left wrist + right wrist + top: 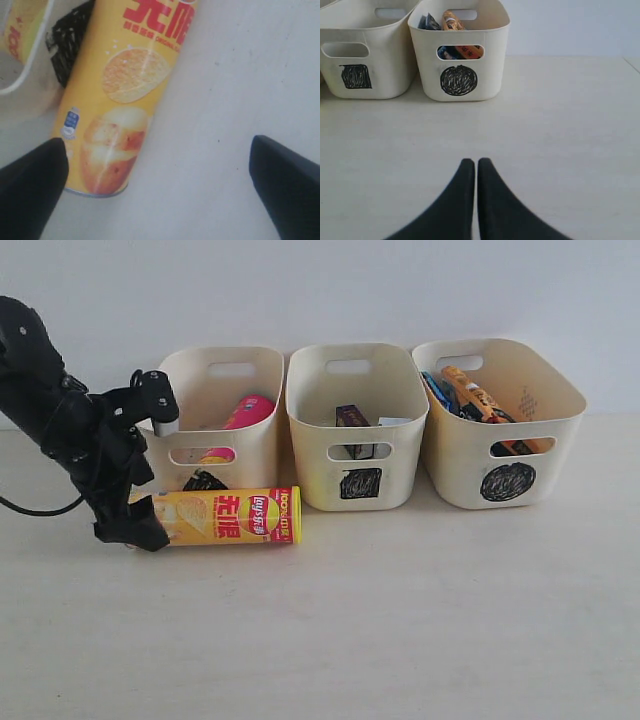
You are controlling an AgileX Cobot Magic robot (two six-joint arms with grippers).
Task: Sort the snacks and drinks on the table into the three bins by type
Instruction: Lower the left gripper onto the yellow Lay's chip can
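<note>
Left fingers spread wide, yellow chip tube lying beside one, ungripped

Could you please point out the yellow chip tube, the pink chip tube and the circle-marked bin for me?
yellow chip tube (pixel 228 517), exterior view, middle of its side.
pink chip tube (pixel 248 411), exterior view, visible upper body.
circle-marked bin (pixel 458 445), exterior view, bare front wall.

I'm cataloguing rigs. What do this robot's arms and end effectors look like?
The left arm is matte black, bulky and jointed, with a black cable and a pale grey piece near the wrist. The left end effector and right end effector have plain black tapered fingers.
</note>
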